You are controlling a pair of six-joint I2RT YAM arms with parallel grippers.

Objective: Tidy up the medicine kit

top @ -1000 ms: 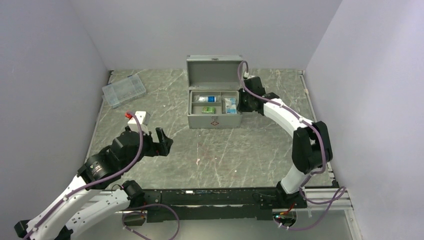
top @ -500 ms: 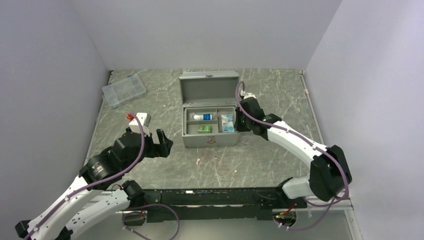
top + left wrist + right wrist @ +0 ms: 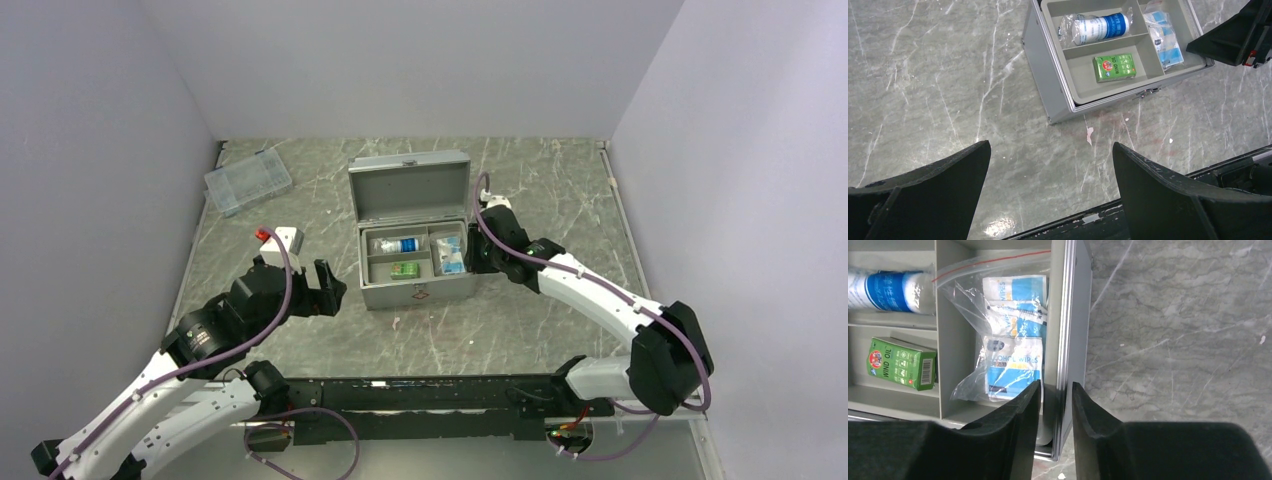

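- Medicine kit [image 3: 395, 292] is sitting mid-frame in the overhead view on the grey marbled worktop [image 3: 520, 320], with its hinged lid [image 3: 410, 190] standing open at the back.
- Its divided tray [image 3: 1083, 80] is holding three items: a white bottle with a blue label [image 3: 1098, 28] in the back compartment, a green box marked WIND OIL [image 3: 1114, 67] in the front one, and a clear bag of alcohol wipes [image 3: 1013, 340] along the right of the frame.
- Right gripper [image 3: 1054, 430] is letting go of the kit's side wall. One finger is sitting inside the tray beside the wipes and the other outside, nearly closed with only that wall between them.
- Left gripper [image 3: 1050, 185] is hovering over bare worktop to the lower left of the kit, fingers spread wide and holding nothing.
- A clear plastic compartment box [image 3: 247, 181] is lying in the upper left, well apart from the kit.
- Packing is looking partly done, with all three compartments filled. What seems to be remaining is dealing with the one loose item, lowering the lid and fastening the front latch [image 3: 1146, 92].
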